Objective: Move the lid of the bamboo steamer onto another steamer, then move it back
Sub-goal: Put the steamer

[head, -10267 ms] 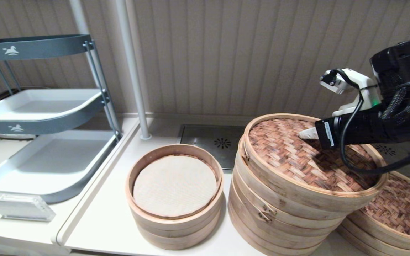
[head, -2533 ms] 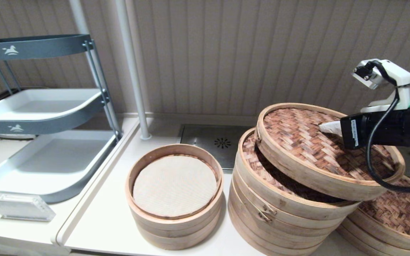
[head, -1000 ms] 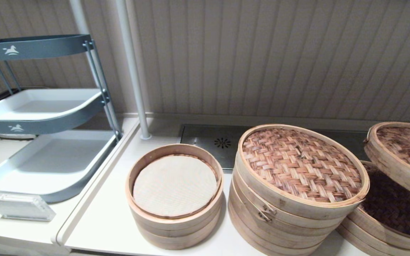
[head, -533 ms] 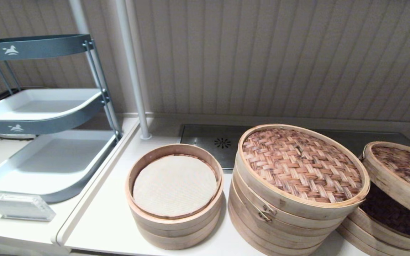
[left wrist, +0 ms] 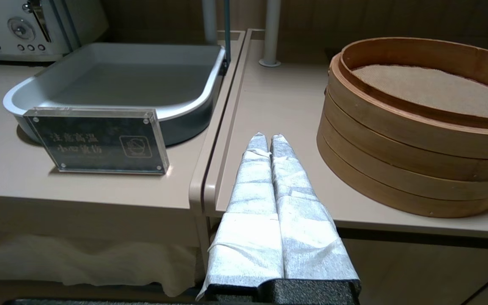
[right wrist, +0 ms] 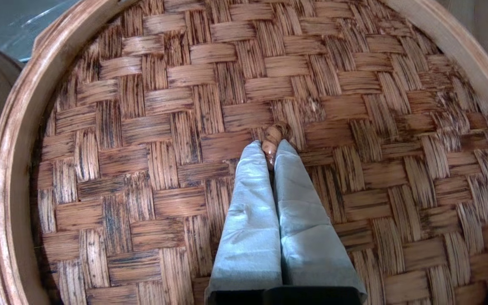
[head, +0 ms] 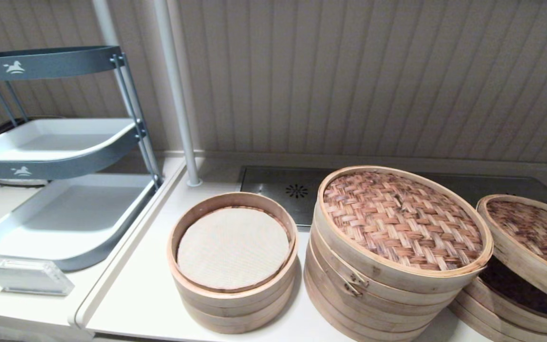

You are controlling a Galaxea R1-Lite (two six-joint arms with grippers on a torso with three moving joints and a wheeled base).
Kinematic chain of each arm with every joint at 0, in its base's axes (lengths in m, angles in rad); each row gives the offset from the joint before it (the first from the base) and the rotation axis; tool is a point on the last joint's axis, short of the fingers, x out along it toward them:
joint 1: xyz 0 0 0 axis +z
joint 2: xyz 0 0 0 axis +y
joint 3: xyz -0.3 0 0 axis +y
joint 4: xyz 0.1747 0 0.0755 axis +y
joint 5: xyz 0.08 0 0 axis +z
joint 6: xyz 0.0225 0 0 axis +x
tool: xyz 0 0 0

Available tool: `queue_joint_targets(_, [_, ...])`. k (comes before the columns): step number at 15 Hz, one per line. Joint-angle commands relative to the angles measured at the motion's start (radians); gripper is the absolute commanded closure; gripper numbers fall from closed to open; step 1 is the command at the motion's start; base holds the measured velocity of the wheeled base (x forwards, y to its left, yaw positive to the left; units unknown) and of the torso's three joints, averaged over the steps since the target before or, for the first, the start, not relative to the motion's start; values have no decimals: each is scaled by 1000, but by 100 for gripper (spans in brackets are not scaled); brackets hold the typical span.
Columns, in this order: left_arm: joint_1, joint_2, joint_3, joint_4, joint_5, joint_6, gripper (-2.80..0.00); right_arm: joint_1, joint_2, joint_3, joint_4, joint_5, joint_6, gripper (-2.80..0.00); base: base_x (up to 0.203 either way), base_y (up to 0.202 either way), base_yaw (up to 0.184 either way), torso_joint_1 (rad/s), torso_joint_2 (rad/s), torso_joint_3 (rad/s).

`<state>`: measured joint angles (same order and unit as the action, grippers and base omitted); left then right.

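Dark mottled-brown woven bamboo steamer lid (head: pixel 530 237) sits tilted over the low wide steamer (head: pixel 496 304), far right. Right gripper (right wrist: pixel 271 149) pinches its centre loop (right wrist: pixel 274 137). Left gripper (left wrist: pixel 266 138) closed, empty, near small cloth-lined steamer (left wrist: pixel 417 127).

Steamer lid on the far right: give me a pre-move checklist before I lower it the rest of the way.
1. Grip: right pincer shut on the centre loop of the bamboo steamer lid. Ok.
2. Lid level: tilted, near edge raised, dark gap over the lower steamer. Not ok.
3. Lid seated on the lower steamer's rim: far side out of view. Cannot tell.
4. Clearance from the tall steamer: the lid's rim overlaps it in the head view. Cannot tell.
5. Left pincer: shut, parked over the counter edge beside the cloth-lined steamer, away from the work. Ok.
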<state>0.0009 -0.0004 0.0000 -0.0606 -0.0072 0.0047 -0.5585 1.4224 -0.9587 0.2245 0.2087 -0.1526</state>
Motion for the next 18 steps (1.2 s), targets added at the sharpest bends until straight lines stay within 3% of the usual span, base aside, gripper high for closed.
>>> queue_joint_targets(1, [0, -2, 25, -1, 0, 0, 0, -1, 45, 10, -32, 1, -2, 0, 0, 0, 0, 0, 0, 0])
queue_joint_targets(13, [-1, -1, 25, -1, 1, 0, 0, -3, 132, 54, -192, -4, -10, 0, 0, 0, 0, 0, 0, 0])
queue_joint_targets(18, [0, -1, 25, -1, 1, 0, 0, 6, 181, 120, -322, -12, -11, 0, 0, 0, 0, 0, 0, 0])
